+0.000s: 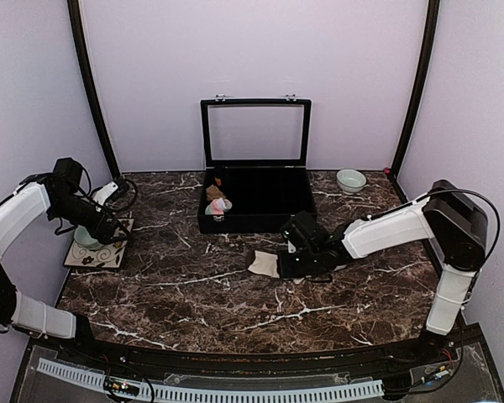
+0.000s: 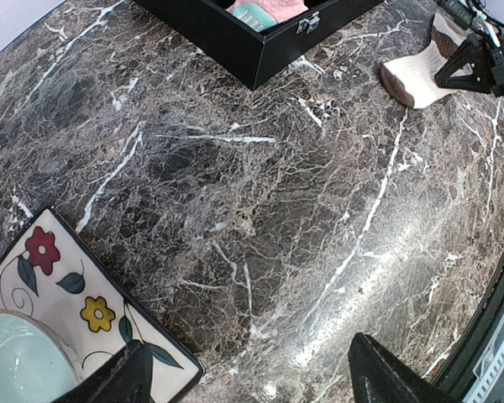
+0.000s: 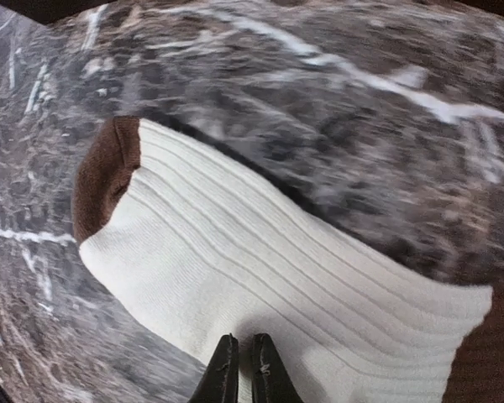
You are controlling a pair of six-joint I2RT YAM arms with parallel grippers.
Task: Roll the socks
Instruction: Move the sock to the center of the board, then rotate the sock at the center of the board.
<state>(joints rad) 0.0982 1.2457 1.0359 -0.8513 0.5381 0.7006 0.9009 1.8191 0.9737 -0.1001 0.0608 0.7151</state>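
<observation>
The right pincer [image 3: 240, 367], its tips closed to a sliver at the bottom of the wrist view, appears to nip the ribbed cloth of the cream sock [image 3: 277, 277]. In the overhead view the sock lies flat on the tabletop [image 1: 193, 294] at centre frame, just below the open black box [image 1: 254, 225]. Its brown tip [image 3: 106, 175] points to frame left. To roll it well, the nipped edge should probably be lifted only slightly and turned over towards that tip, kept low and tight so the cloth does not slide on the marble. The left pincer [image 2: 252, 384], tips wide apart and empty, hangs at far left by a flowered tray [image 2: 59, 277] and could come across to pin the tip end. The pink sock [image 1: 220, 204] sits in the box's left end, apparently yet to be fetched.
</observation>
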